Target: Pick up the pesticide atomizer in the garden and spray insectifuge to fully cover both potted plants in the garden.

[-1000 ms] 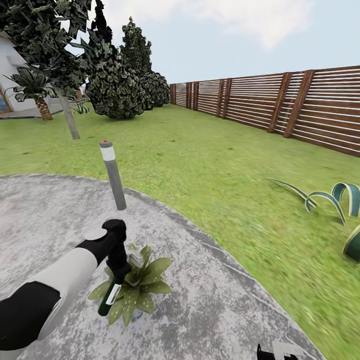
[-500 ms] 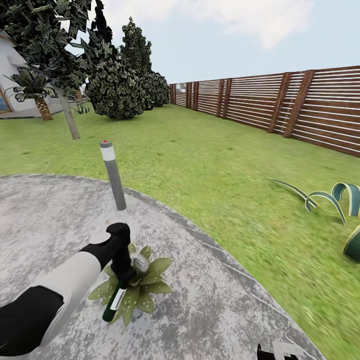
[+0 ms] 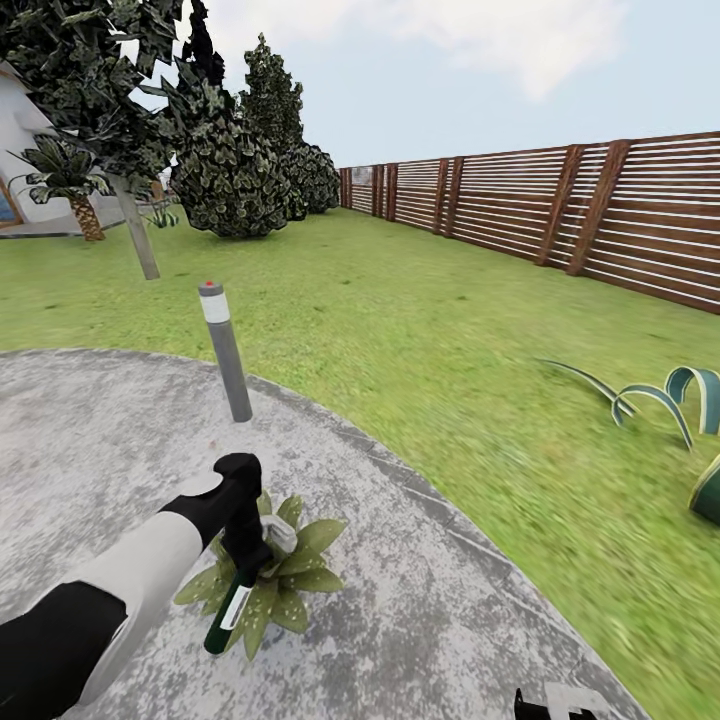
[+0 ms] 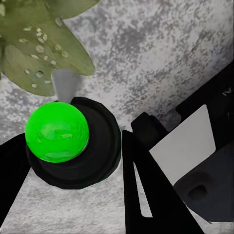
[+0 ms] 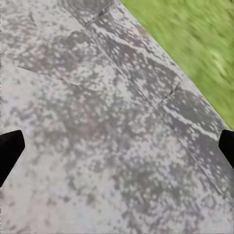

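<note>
At lower left, the left gripper [image 3: 240, 556], clamped on the dark green atomizer bottle [image 3: 224, 612], has shifted slightly rightward over the droplet-speckled olive-green rosette potted plant [image 3: 290, 570], indicating spraying underway; the right gripper's [image 5: 117, 146] black fingertips stand wide apart.

**Surfaces in the garden**

The patio [image 3: 420, 600] is rough, mottled grey stone. The fence [image 3: 560, 205] is brown slatted wood. The atomizer [image 4: 58, 131] has a glossy green cap on matt black plastic. Plant [image 3: 290, 575] leaves look matt, speckled with droplets.

left arm [image 3: 130, 575]: white shell, black joints, black wrist.
</note>
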`<state>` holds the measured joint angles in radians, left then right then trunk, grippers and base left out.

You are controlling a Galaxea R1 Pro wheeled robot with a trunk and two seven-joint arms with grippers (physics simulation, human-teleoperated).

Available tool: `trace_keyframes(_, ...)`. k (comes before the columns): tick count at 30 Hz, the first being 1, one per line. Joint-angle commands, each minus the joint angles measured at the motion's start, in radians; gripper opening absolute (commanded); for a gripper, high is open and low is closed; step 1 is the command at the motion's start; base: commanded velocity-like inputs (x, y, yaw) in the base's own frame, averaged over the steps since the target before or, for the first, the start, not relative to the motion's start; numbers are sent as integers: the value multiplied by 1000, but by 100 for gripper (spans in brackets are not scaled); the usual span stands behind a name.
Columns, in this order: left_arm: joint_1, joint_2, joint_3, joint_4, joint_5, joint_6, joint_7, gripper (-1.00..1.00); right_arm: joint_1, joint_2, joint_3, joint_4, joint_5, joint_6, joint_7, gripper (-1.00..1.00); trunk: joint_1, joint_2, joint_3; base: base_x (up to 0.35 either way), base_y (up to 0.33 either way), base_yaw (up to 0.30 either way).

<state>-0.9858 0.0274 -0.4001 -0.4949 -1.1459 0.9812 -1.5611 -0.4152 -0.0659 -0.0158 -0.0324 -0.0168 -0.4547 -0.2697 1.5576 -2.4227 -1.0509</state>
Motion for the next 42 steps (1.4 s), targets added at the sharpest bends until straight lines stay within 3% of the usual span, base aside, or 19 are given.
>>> trace_keyframes(1, -2, 0, -5, -2, -6, 11, -10, -100, -1, 0, -1, 1, -2, -4, 0, 100, 0, 0, -1, 268, 0, 0)
trace_keyframes(11, -37, -3, -6, -2, -12, 13, -10, -100, -1, 0, -1, 1, -2, -4, 0, 100, 0, 0, -1, 71, 0, 0)
trace_keyframes(20, -18, 2, -10, 1, -10, 0, -10, -100, -1, 0, -1, 2, -1, -3, 0, 100, 0, 0, -1, 0, 0, 0)
trace_keyframes(22, -17, -8, -10, 2, -10, 5, -10, -100, -1, 0, -1, 2, -1, -3, 0, 100, 0, 0, -1, 0, 0, 0)
trace_keyframes(24, -17, -49, -12, 4, -12, 8, -10, -100, -1, 0, -1, 2, -1, -3, 0, 100, 0, 0, -1, 0, 0, 0)
trace_keyframes(27, -22, -70, -13, 2, -13, 11, -10, -100, -1, 0, -1, 2, -1, -3, 0, 100, 0, 0, -1, 0, 0, 0)
trace_keyframes(30, -29, -61, -8, 0, -14, 10, -10, -100, -1, 0, -1, 2, -1, -3, 0, 100, 0, 0, -1, 0, 0, 0)
trace_keyframes(34, -35, -19, -3, 0, -9, 10, -10, -100, -1, 0, -1, 1, -2, -3, 0, 100, 0, 0, -1, 0, 0, 0)
trace_keyframes(42, -35, -17, -2, -2, -14, 11, -10, -100, -1, 0, -1, 1, -1, -3, 0, 100, 0, 0, -1, -15, 2, 0)
